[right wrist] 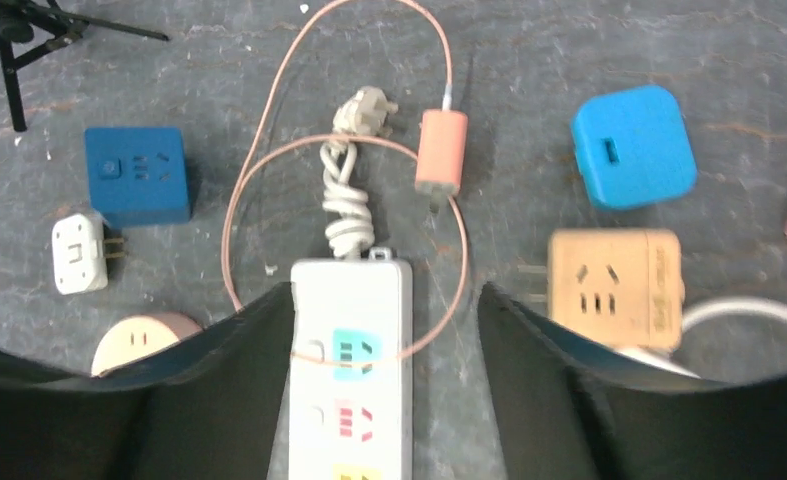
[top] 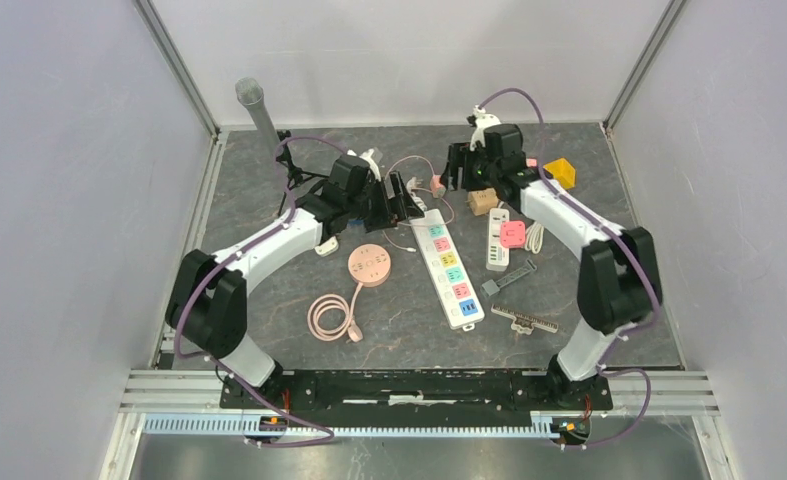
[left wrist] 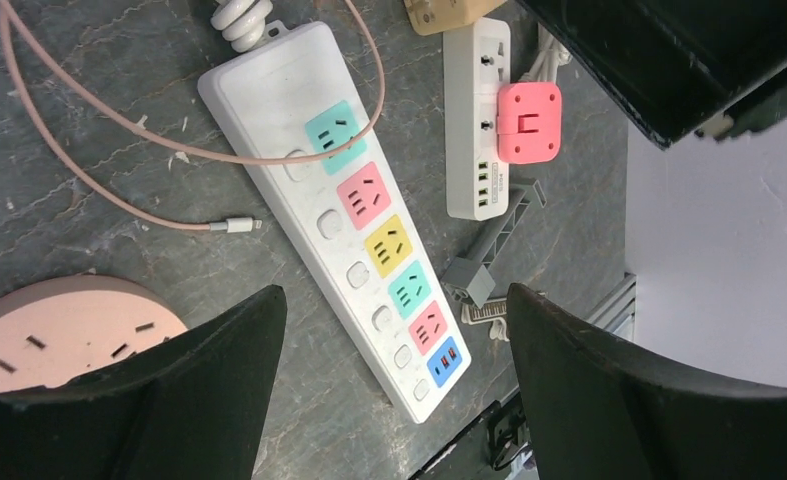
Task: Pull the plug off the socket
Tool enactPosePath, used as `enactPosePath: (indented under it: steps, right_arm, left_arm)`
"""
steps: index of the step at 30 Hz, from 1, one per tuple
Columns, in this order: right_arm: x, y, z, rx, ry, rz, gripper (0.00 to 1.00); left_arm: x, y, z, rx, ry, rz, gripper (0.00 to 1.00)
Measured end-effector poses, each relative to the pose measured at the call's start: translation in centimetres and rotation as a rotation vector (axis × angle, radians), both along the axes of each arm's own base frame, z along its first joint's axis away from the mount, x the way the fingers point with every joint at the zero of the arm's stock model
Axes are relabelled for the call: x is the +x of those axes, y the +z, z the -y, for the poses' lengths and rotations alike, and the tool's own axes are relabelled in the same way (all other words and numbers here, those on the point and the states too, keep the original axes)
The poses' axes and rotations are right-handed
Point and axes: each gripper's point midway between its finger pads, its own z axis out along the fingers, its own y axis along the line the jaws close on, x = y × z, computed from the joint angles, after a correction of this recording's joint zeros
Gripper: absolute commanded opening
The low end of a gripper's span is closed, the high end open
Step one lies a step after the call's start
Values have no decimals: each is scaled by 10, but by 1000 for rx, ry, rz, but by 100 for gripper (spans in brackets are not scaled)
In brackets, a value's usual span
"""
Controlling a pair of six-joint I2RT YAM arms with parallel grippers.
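A pink-red plug (top: 512, 234) sits in a short white socket strip (top: 494, 245) right of centre; the left wrist view shows the plug (left wrist: 529, 122) on the strip (left wrist: 474, 60). A long white strip with coloured sockets (top: 449, 265) lies beside it. My left gripper (top: 404, 197) is open and empty, hovering above the long strip (left wrist: 314, 110), left of the plug (left wrist: 394, 300). My right gripper (top: 457, 165) is open and empty above the long strip's cord end (right wrist: 354, 380), its jaws either side of it (right wrist: 385, 290). The plug is out of the right wrist view.
A round pink hub (top: 369, 264) with coiled cable (top: 331, 317) lies left of the long strip. A thin pink cable (right wrist: 269, 150), pink charger (right wrist: 440, 150), blue cubes (right wrist: 634, 145), tan adapter (right wrist: 614, 290) and small white plug (right wrist: 77, 253) crowd the back. Grey clips (top: 509, 277) lie near the front right.
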Motion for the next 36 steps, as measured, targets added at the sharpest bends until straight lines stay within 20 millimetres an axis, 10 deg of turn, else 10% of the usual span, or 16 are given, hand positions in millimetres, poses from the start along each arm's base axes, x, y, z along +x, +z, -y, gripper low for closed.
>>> enactPosePath:
  steps: [5,18,30,36]
  right_arm:
    - [-46,-3,26,-33,-40,-3,38]
    - [-172,-106,74,-178,-72,-267,22]
    - [-202,-132,30,-214,95,-337,14]
    - [-185,-114,20,-216,107,-285,26]
  left_arm:
    - [1,15,-11,9,47,59,87]
    - [1,22,-16,-13,69,115,87]
    - [-4,18,-10,-32,34,99,87]
    - [-8,-3,-2,-25,-1,34,87]
